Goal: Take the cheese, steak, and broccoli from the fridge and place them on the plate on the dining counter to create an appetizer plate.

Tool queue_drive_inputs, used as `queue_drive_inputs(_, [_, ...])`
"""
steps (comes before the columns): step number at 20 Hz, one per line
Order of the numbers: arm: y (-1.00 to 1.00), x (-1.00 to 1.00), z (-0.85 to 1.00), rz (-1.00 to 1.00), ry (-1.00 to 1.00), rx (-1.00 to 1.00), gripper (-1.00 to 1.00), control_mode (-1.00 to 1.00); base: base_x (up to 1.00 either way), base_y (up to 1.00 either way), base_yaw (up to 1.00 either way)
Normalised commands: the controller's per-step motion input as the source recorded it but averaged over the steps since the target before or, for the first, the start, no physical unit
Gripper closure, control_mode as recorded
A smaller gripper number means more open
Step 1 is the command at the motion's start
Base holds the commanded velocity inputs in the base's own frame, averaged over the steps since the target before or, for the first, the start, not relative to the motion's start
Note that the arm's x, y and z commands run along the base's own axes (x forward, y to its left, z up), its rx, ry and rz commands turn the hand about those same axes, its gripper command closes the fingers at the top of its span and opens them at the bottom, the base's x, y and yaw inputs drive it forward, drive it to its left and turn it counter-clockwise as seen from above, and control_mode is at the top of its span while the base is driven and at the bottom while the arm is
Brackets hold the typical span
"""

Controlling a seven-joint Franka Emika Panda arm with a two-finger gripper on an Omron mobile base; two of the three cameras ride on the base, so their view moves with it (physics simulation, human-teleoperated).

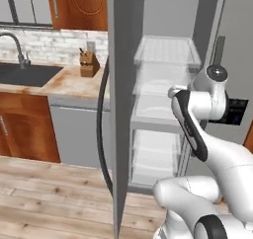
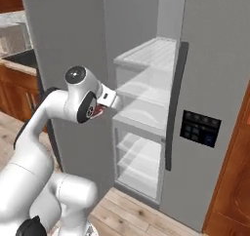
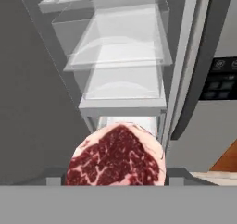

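The steak (image 3: pixel 115 156), round, dark red and marbled with a pale rim, sits close before the hand camera. My gripper (image 2: pixel 104 106) is shut on it, and a red sliver of the steak (image 2: pixel 97 111) shows at the hand. The hand hangs just in front of the open fridge (image 1: pixel 165 80), level with its middle shelves. Inside the fridge (image 3: pixel 121 56), the white interior has clear shelves and drawers with nothing on them. The cheese, the broccoli, the plate and the dining counter are out of view.
The fridge's open grey door (image 1: pixel 121 134) stands edge-on left of the arm. Its right door (image 2: pixel 215 84) with a dark dispenser panel (image 2: pixel 199 127) is closed. A sink counter with a knife block (image 1: pixel 89 64) and faucet (image 1: pixel 15 45) lies to the left, above a wooden floor.
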Motion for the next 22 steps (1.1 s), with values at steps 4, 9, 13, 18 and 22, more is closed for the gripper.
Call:
queue_drive_inputs(4, [0.0, 0.0, 0.0, 0.0, 0.0, 0.0, 1.0, 1.0, -1.0, 0.29, 0.6])
queue_drive_inputs(9, [0.0, 0.0, 0.0, 0.0, 0.0, 0.0, 1.0, 1.0, -1.0, 0.62, 0.69])
queue_drive_inputs(13, [0.0, 0.0, 0.0, 0.0, 0.0, 0.0, 1.0, 1.0, -1.0, 0.94, 0.71])
queue_drive_inputs(18, [0.0, 0.0, 0.0, 0.0, 0.0, 0.0, 1.0, 1.0, -0.78, 1.0, 0.67])
queue_drive_inputs(22, [0.0, 0.0, 0.0, 0.0, 0.0, 0.0, 1.0, 1.0, -0.26, 1.0, 0.56])
